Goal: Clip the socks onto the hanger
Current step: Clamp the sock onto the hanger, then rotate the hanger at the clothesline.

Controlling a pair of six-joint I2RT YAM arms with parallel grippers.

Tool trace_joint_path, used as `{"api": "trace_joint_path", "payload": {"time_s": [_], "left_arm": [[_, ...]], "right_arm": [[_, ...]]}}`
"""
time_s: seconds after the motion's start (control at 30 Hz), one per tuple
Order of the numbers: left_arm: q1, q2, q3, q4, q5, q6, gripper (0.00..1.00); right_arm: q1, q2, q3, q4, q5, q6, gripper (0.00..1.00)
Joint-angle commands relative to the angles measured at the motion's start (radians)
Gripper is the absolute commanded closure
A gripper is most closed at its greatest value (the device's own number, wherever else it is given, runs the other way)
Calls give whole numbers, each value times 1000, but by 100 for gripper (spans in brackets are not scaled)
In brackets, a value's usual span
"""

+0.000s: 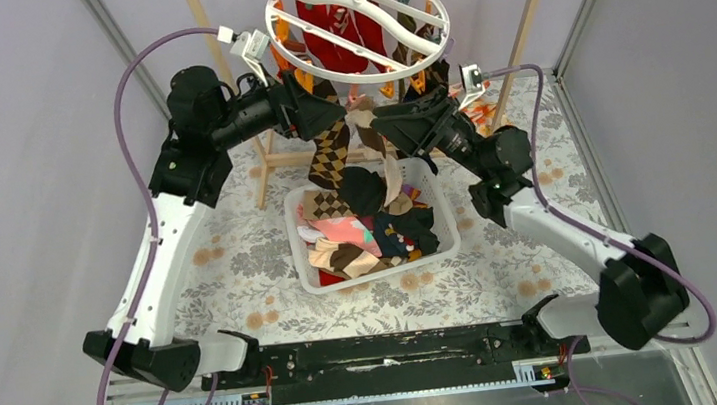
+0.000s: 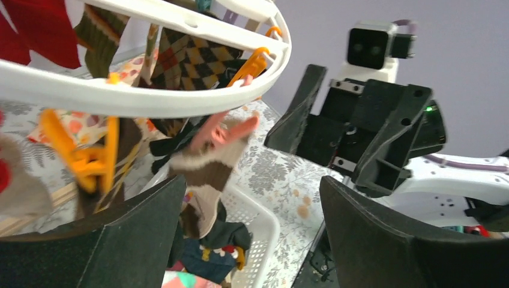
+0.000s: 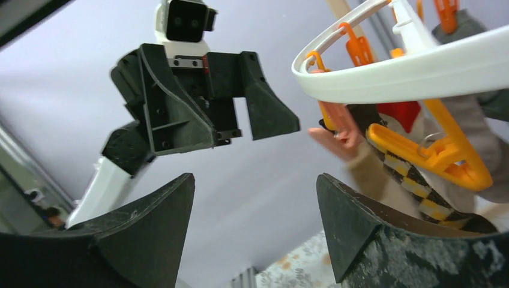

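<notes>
The white ring hanger point(image 1: 356, 24) hangs from the wooden rack, with red, argyle and other socks clipped under it. My left gripper point(image 1: 323, 114) and right gripper point(image 1: 394, 120) face each other just below its front rim, both open and empty. In the left wrist view the gripper point(image 2: 252, 186) is open below the ring point(image 2: 138, 99). A pink clip point(image 2: 225, 133) holds a beige-and-brown sock point(image 2: 204, 171). An orange clip point(image 2: 90, 159) grips an argyle sock point(image 2: 186, 60). In the right wrist view the gripper point(image 3: 255, 180) is open beside the ring point(image 3: 414, 66), an orange clip point(image 3: 432, 150) and the argyle sock point(image 3: 414, 180).
A white perforated basket point(image 1: 444, 216) under the hanger holds several loose socks point(image 1: 358, 233). It stands on the floral cloth point(image 1: 240, 265). The wooden rack posts point(image 1: 528, 14) rise behind. Grey walls close in both sides. Each wrist camera sees the other gripper point(image 2: 360, 132).
</notes>
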Motion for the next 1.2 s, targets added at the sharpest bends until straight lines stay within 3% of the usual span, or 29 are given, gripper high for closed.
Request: {"api": "trace_joint_path", "payload": {"time_s": [0.0, 0.17, 0.23, 0.33, 0.57, 0.73, 1.0, 1.17], "left_arm": [[18, -56, -26, -122, -78, 119, 10], [56, -85, -53, -196, -30, 156, 2], [81, -89, -69, -204, 3, 154, 1], [113, -77, -80, -210, 62, 145, 1], [127, -58, -79, -193, 96, 114, 1], [127, -69, -123, -140, 99, 99, 2], [78, -70, -171, -102, 72, 129, 13], [56, -15, -123, -63, -25, 109, 18]], "right_arm": [[9, -140, -22, -280, 35, -210, 19], [104, -257, -55, -634, 117, -474, 22], [185, -256, -63, -747, 152, -581, 30], [298, -218, -59, -890, 235, -684, 32], [310, -297, -73, -875, 342, -706, 25], [106, -346, 14, -890, 130, -638, 27], [-211, -334, 114, -885, -162, -530, 32], [-426, -227, 173, -723, -338, -377, 32]]}}
